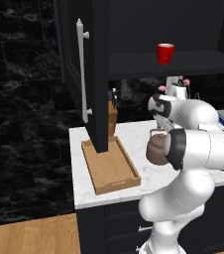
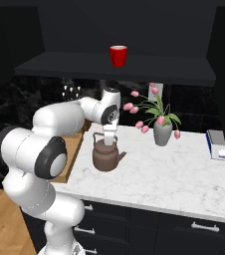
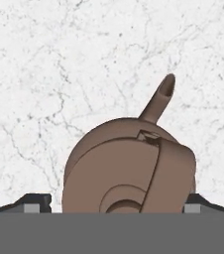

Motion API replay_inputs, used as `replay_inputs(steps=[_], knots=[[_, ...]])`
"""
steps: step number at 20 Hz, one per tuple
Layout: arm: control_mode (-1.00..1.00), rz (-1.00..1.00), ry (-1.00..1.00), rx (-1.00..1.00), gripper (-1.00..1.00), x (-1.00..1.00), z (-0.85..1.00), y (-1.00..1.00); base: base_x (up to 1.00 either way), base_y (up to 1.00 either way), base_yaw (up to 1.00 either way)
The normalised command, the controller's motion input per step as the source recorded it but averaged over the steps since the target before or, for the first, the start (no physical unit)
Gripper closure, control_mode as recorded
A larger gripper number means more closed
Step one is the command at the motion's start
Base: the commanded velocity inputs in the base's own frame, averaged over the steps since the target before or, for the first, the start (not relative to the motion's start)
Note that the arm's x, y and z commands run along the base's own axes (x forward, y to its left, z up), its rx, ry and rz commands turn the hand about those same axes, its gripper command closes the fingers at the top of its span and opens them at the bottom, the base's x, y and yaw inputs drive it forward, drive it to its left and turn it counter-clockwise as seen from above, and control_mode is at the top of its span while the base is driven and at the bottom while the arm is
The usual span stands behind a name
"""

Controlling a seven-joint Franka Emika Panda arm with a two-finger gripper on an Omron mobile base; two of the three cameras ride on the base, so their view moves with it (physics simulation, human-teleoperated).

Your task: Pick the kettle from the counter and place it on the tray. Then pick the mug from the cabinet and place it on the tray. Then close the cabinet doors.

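Pincer [image 3: 118, 203] wide, straddling kettle [image 3: 129, 166]; kettle base cropped.

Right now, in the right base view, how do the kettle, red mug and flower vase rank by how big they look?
Largest to smallest:
1. kettle
2. flower vase, without its tulips; it stands farther back, so this is unsure
3. red mug, farther back on the cabinet shelf

We are recording black marble wall tiling [image 1: 20, 99] running behind the worktop, and warm wood plank flooring [image 1: 29, 235] lying below. Dark navy drawers [image 2: 184, 234] with small silver pulls [image 2: 204, 227] are sitting under the slab. A grey vase of pink tulips [image 2: 163, 130] and a wooden knife block [image 1: 113, 116] are standing near the back wall.
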Motion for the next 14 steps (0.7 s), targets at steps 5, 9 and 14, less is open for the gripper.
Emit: replay_inputs(steps=[5, 9, 14], knots=[[-1.00, 0.00, 0.01, 0.00, 1.00, -0.06, -0.13, 0.00, 0.00, 0.00, 0.00], [-1.00, 0.00, 0.02, 0.00, 1.00, -0.02, -0.06, 0.00, 0.00, 0.00, 0.00], [-1.00, 0.00, 0.01, 0.00, 1.00, -0.12, -0.06, 0.01, 0.00, 0.00, 0.00]])
